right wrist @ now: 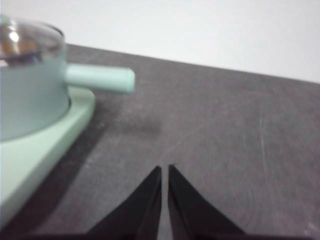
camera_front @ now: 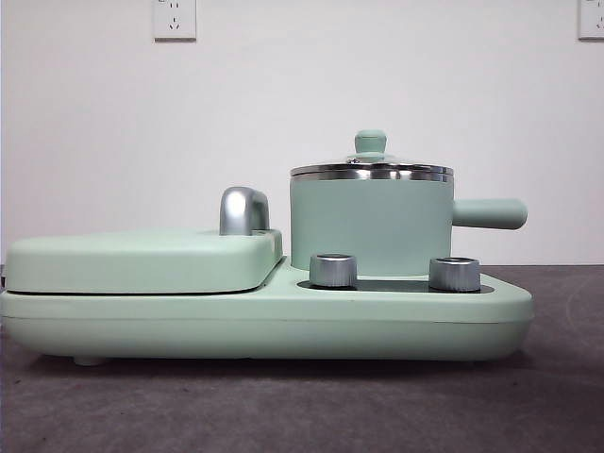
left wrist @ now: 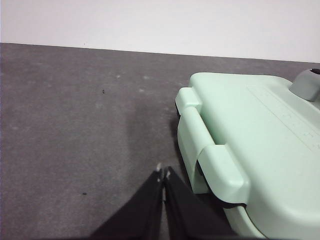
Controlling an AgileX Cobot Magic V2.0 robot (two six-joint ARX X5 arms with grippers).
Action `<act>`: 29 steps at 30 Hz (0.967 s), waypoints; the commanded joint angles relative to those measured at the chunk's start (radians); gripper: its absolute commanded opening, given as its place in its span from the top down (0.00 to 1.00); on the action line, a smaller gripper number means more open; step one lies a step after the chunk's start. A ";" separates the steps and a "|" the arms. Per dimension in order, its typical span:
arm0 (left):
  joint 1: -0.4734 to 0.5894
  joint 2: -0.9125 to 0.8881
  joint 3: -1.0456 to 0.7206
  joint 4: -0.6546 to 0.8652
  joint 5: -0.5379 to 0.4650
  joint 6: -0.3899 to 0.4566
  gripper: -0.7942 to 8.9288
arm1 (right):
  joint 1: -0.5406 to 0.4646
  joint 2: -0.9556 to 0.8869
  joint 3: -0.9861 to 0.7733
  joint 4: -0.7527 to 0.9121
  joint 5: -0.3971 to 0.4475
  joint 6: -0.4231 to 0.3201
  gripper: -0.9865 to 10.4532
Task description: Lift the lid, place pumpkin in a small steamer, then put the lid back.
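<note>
Left wrist view shows the left gripper (left wrist: 163, 174) with its fingers pressed together at the tips, holding nothing and hanging over bare grey worktop (left wrist: 75, 125) just beside the end of the large flat mint-green cover (left wrist: 250, 130), without touching it. Front view has that cover on the left half of the wide mint-green base (camera_front: 264, 326), with a curved steel handle (camera_front: 243, 209) rising at its inner edge. On the base's right half, behind two steel knobs (camera_front: 333, 269), stands the small steamer (camera_front: 370, 226), upright, its stubby side handle (camera_front: 489, 213) pointing right. The lid (camera_front: 371, 170) sits flat and closed on the steamer's steel rim, mint-green knob on top. What lies inside the steamer is hard to make out: its wall is opaque, and in the right wrist view the glass is blurred with reflections. Something orange, likely the pumpkin, shows through the glass there. Right wrist view shows the right gripper (right wrist: 165, 170), fingers nearly shut with a thin slit between the tips, empty, over worktop well apart from the steamer's handle.
</note>
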 commanded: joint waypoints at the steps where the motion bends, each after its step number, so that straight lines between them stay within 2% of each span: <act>1: 0.001 -0.001 -0.019 -0.005 -0.001 -0.003 0.91 | -0.013 -0.004 -0.030 0.028 0.001 0.019 0.90; 29: 0.001 -0.001 -0.019 -0.006 -0.001 -0.003 0.91 | -0.031 -0.004 -0.029 0.025 -0.003 0.031 0.90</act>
